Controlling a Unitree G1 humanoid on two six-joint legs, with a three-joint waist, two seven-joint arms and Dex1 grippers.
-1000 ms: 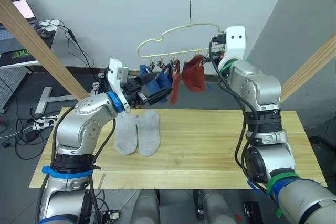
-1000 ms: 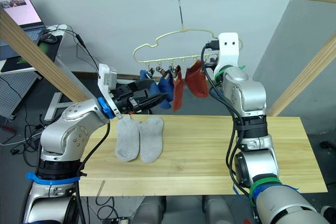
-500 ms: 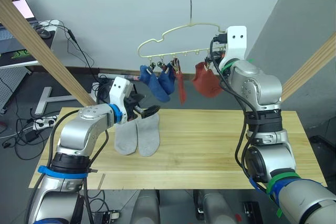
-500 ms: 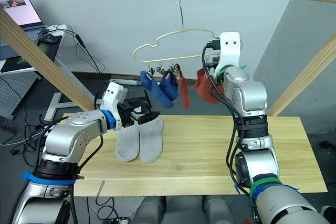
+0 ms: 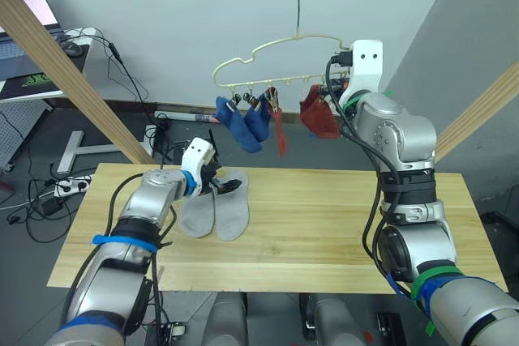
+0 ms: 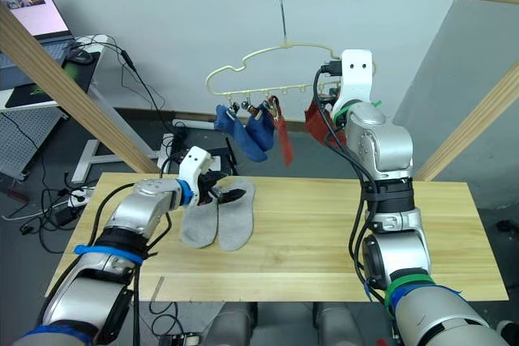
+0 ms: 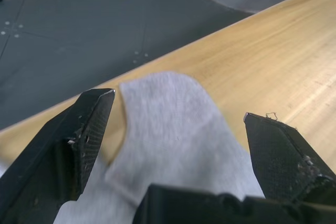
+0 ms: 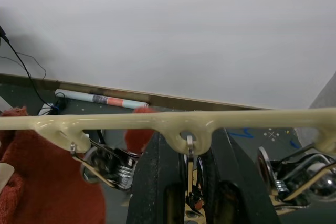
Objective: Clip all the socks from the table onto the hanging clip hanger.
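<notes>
Left gripper hovers wide open and empty over the grey socks on the table, apparently to pick one for the clip hanger.

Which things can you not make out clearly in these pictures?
- Right claw: in the right wrist view its fingers sit behind the clip hanger, and in the eye views the white wrist housing hides them. Still, they are nearly shut.
- Rust red sock beside that arm: the arm covers its top edge, so its clip is not visible.
- Left grey sock: the open left claw cuts it off.
</notes>
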